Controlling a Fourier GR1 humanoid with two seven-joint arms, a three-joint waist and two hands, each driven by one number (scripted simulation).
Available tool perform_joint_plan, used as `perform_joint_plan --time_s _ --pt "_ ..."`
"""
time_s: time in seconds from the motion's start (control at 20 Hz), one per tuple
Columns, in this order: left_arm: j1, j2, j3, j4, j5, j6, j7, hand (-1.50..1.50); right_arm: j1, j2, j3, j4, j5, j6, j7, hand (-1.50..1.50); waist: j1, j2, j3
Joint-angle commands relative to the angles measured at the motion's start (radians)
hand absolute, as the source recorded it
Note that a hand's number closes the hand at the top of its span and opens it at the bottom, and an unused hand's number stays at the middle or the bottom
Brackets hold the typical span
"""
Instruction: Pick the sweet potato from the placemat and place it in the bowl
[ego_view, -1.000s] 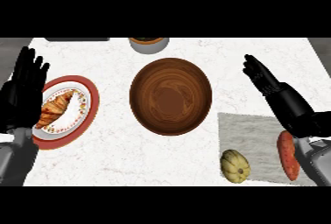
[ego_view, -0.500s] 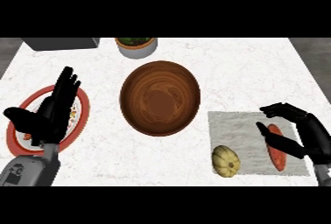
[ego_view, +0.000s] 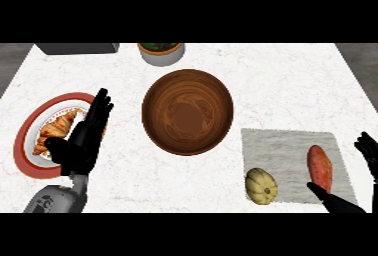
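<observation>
The orange-red sweet potato (ego_view: 320, 167) lies lengthwise on the right part of the grey placemat (ego_view: 279, 147). My right hand (ego_view: 336, 202) is at the lower right, open. Its fingers (ego_view: 367, 150) show at the right edge beside the potato, and its thumb reaches in just below the potato's near end. I cannot tell whether it touches the potato. The wooden bowl (ego_view: 187, 111) stands empty at the centre, left of the placemat. My left hand (ego_view: 83, 137) rests open at the left, fingers up, over the edge of a plate.
A small yellow squash (ego_view: 261, 186) sits on the placemat's near left corner. A red-rimmed plate (ego_view: 28, 150) with a croissant (ego_view: 57, 127) is at the left. A potted plant (ego_view: 160, 51) and a dark box (ego_view: 77, 48) stand along the far edge.
My right hand has dropped lower and to the right, from above the potato's far end to a spread around its near end. The left hand stays over the plate.
</observation>
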Motion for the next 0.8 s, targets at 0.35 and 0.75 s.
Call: perform_joint_plan --time_s 0.35,0.75 --pt "-0.013 0.026 0.049 -0.04 0.017 -0.075 0.049 0.0 0.173 -0.222 -0.141 -0.325 0.073 -0.016 0.468 -1.5 0.03 0.004 -0.002" --pt "-0.039 -0.033 0.028 0.029 -0.023 -0.068 0.013 0.0 -0.003 -0.344 -0.098 -0.186 0.028 0.149 0.778 -1.5 0.048 0.008 -0.001"
